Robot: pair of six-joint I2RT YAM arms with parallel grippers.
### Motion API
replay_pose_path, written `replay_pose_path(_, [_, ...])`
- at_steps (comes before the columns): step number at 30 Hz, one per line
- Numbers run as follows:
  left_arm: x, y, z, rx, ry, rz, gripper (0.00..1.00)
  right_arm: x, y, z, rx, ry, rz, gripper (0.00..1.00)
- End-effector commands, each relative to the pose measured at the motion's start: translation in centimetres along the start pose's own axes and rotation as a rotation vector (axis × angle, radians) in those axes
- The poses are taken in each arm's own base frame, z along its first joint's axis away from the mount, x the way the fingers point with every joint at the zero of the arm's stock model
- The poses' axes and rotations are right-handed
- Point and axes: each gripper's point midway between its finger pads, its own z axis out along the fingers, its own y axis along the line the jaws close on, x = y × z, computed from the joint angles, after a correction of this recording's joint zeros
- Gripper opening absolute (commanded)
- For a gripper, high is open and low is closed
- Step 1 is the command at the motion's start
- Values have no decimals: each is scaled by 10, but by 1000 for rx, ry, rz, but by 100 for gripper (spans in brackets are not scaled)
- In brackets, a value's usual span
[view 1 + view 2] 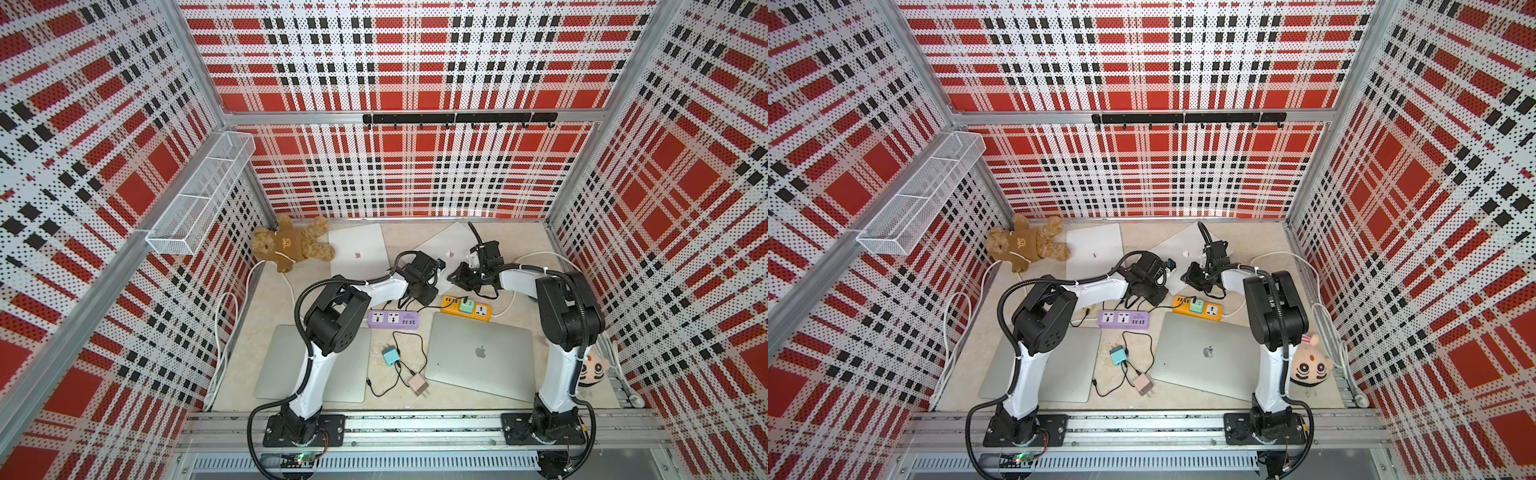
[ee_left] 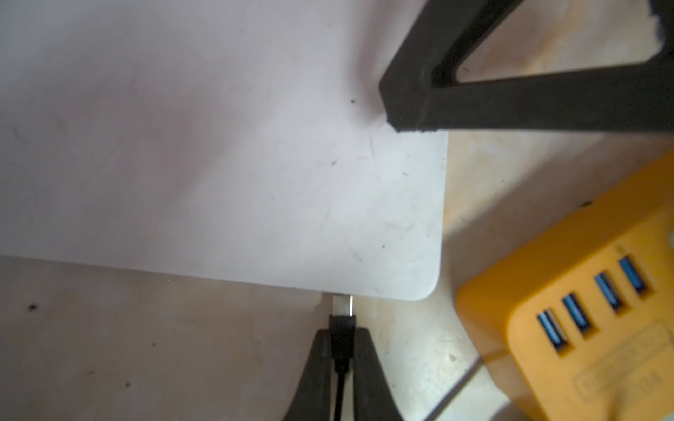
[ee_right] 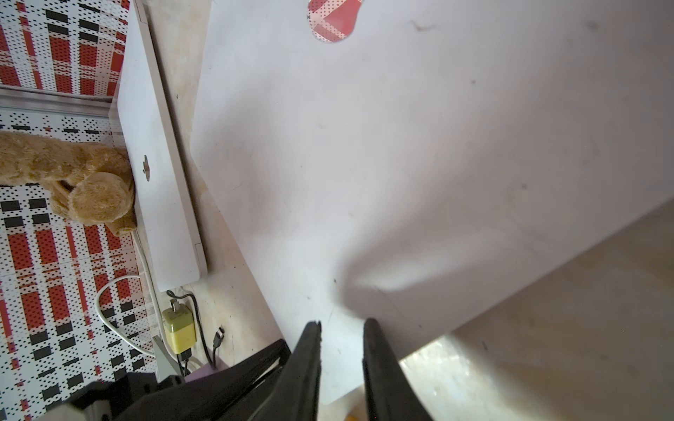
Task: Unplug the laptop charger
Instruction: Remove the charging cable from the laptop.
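Both top views overhead, downward; wrist views close, sharing white laptop [image 2: 219, 145].

Bare table [image 2: 146, 346] lies open along the laptop [image 2: 219, 145] edge on one side of the plug [image 2: 342, 328]. On the other side the orange strip [image 2: 565, 310] stands near the laptop's corner, leaving a narrow gap. The right fingers [image 2: 412, 105] sit near that corner. Toward the table's near edge, the purple strip [image 1: 393, 319] and loose chargers [image 1: 390, 356] crowd the middle.

At the angled white laptop [image 1: 1177, 245], left gripper [image 1: 1156, 296] and right gripper [image 1: 1188, 276], orange power strip [image 1: 1198, 308] nearby
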Motion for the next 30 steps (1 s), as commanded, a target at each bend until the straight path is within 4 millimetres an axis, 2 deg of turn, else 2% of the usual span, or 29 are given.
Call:
replay_pose_path(1, [11, -1, -4, 38, 40, -67, 11, 16, -32, 10, 92, 38, 43, 24])
replay_pose_path(7, [7, -4, -7, 33, 25, -47, 11, 16, -30, 8, 92, 37, 36, 24])
replay_pose_path(16, [4, 2, -13, -2, 21, -36, 12, 14, -28, 4, 97, 34, 18, 25])
replay_pose_path(23, [0, 4, -22, -33, 11, -31, 15, 6, -10, -9, 67, 17, -11, 26])
replay_pose_path(30, [-7, 5, -30, -44, -11, -44, 19, -3, 12, -26, 26, -7, -37, 34])
